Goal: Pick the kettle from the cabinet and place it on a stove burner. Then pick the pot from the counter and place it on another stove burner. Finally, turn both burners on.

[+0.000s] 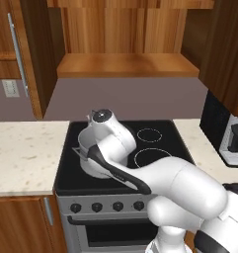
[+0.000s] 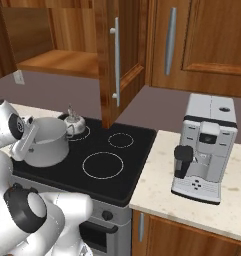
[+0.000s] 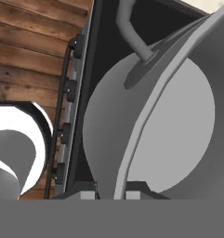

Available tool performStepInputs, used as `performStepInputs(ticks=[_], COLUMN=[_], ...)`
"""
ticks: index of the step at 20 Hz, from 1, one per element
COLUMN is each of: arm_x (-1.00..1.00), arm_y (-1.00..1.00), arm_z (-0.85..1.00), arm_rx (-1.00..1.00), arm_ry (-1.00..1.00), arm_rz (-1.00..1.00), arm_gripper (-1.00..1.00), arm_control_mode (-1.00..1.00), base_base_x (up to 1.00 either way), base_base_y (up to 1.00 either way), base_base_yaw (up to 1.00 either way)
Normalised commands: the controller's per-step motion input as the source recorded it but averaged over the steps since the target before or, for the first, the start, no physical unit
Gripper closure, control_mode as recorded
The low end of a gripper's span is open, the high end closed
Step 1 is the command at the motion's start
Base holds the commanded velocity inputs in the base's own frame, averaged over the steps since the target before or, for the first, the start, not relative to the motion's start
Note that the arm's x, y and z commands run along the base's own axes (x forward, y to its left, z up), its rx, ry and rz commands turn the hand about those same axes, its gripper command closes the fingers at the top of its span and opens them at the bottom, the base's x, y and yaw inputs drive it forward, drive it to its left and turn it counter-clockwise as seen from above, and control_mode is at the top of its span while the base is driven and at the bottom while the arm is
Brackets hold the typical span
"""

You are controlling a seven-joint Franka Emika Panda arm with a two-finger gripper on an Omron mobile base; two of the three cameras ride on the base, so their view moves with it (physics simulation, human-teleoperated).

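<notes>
Pot's over the stove, pinched by the rim

My gripper [image 3: 114, 193] is clamped on the wall of the pot [image 2: 46, 142], one finger inside and one outside, and the pot sits at the front left burner of the stove [image 2: 134, 137], tilted a bit, though I can't tell if it's fully down yet. The kettle [image 2: 73, 123] is already on the burner right behind it. The pot's stiff, smooth metal, probably a bit heavy and slippery, so a rim grip lets it swing; the loop handle [image 3: 132, 32] looks too small to grab.
</notes>
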Motion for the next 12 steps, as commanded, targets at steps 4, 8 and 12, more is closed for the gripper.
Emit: performStepInputs(ticks=[4, 8, 12], arm_x=[0.07, 0.06, 0.06], arm_y=[0.09, 0.12, 0.12], arm_z=[-0.12, -0.10, -0.03], arm_rx=[0.03, 0.02, 0.01], arm_ry=[0.00, 0.00, 0.00], arm_rz=[0.00, 0.00, 0.00], arm_gripper=[1.00, 1.00, 1.00], arm_control_mode=[-1.00, -1.00, -1.00], base_base_x=[0.00, 0.00, 0.00], base_base_y=[0.00, 0.00, 0.00], base_base_yaw=[0.00, 0.00, 0.00])
